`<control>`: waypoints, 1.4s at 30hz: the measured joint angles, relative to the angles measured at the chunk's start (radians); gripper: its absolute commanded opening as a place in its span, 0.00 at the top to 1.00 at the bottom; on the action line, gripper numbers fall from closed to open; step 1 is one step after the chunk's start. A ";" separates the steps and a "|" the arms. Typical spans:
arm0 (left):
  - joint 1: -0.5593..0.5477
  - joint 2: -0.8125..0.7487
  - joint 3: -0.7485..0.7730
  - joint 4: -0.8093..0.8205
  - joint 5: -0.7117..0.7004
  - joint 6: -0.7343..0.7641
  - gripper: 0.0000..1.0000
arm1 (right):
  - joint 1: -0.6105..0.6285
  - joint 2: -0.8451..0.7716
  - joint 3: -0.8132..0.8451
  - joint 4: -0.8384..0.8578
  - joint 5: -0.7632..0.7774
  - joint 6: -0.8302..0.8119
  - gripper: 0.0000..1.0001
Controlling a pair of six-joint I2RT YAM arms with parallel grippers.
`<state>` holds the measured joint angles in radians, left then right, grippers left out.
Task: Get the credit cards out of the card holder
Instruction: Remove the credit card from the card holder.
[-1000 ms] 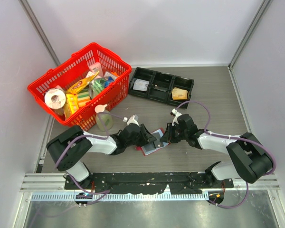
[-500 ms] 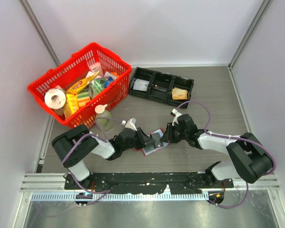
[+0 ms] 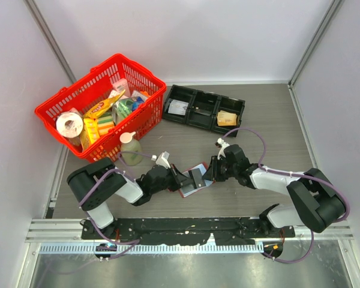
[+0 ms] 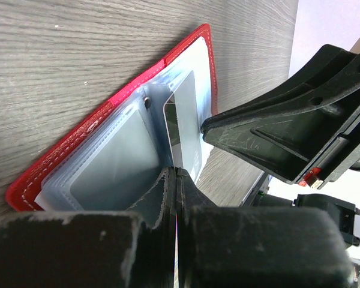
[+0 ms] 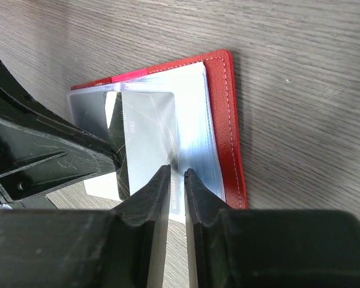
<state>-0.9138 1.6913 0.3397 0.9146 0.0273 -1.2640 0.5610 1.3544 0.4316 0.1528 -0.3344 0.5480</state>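
Working outward from the small dark red leather-like folding card holder (image 5: 228,120), which lies open on the grey wood-grain table (image 3: 270,138) between my two arms, I see one thin greyish rectangular credit card (image 5: 147,129) standing partly out of its shiny clear sleeves (image 5: 195,120). I judge the card light, stiff and slick, so it wants a pinch on a bare edge and a straight pull along its pocket. The sleeves look floppy and would likely drag along unless the holder is pinned. The left gripper (image 4: 175,174) has its jaws pressed together on the card's edge. The right gripper (image 5: 177,174) has its jaws nearly together, apparently nipping the sleeve edge of the card holder. Beyond the card holder sits a black three-compartment plastic tray (image 3: 207,94), with a tan-yellow wad of paper (image 3: 226,118) in its right cell and something pale in its left. I cannot make out what is in the middle cell. Beyond and left of the card holder, a red plastic mesh basket (image 3: 141,69) holds a toilet roll (image 3: 67,124) and bright packets.
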 measured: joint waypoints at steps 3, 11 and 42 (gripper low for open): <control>0.000 -0.002 -0.013 0.013 0.000 -0.016 1.00 | 0.000 0.000 0.000 0.000 0.001 0.000 0.79; 0.000 -0.043 -0.035 -0.015 -0.006 -0.040 1.00 | 0.000 -0.008 0.000 -0.012 0.019 -0.002 0.80; 0.011 -0.448 -0.103 -0.291 -0.027 0.237 1.00 | -0.002 -0.141 0.231 -0.284 -0.058 -0.216 0.42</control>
<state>-0.9031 1.2434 0.2367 0.6239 -0.0002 -1.0275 0.5594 1.2133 0.6628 -0.1310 -0.3923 0.3325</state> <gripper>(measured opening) 0.010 0.573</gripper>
